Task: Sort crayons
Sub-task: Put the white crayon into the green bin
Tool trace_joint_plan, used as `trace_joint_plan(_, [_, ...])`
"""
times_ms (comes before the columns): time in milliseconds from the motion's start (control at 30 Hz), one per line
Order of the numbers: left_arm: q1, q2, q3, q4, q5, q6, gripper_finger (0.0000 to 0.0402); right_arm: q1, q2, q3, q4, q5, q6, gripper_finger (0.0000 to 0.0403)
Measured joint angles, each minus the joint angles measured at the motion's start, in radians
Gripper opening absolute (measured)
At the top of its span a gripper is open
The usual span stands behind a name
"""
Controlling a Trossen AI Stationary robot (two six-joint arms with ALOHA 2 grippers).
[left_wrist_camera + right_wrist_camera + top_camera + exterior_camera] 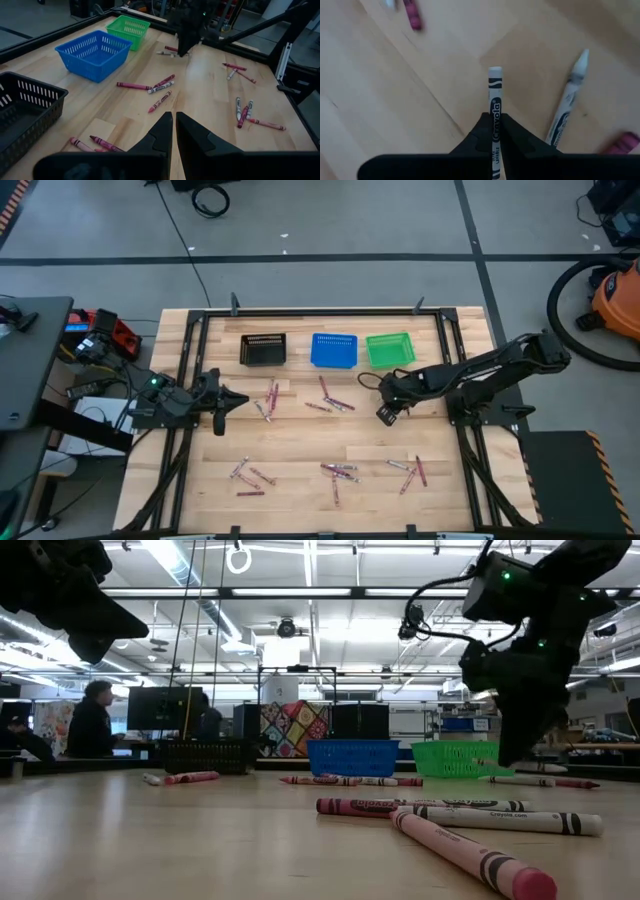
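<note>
Clamped between my right gripper's (495, 131) fingers is a pale grey Crayola crayon (494, 105), standing up the centre of the right wrist frame; a second grey crayon (568, 102) lies on the wooden table (380, 100) to its right. My left gripper (174, 131) is pinched shut and holds nothing, low in its frame. Loose crayons (330, 402) are scattered across the middle and lower high view, below the black basket (263, 349), blue basket (333, 350) and green basket (389, 349).
</note>
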Motion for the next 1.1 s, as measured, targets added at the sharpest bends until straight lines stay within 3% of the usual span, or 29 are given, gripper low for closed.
trace_joint_plan(333, [0.001,0.073,0.0,-0.001,-0.06,0.034,0.0034,-0.139,-0.172,0.002,0.003,0.02,-0.125,0.0021])
trace_joint_plan(533, [0.001,0.078,0.0,0.001,-0.155,0.026,0.0034,-0.282,-0.25,0.002,0.035,0.022,-0.251,0.0021])
trace_joint_plan(833, [0.001,0.077,0.0,0.04,-0.21,0.026,0.0034,-0.513,-0.221,0.003,0.116,0.022,-0.507,0.0021])
trace_joint_plan(1100, [0.006,0.077,0.0,0.046,-0.207,-0.015,0.0034,-0.625,-0.168,0.004,0.172,-0.037,-0.667,0.0021])
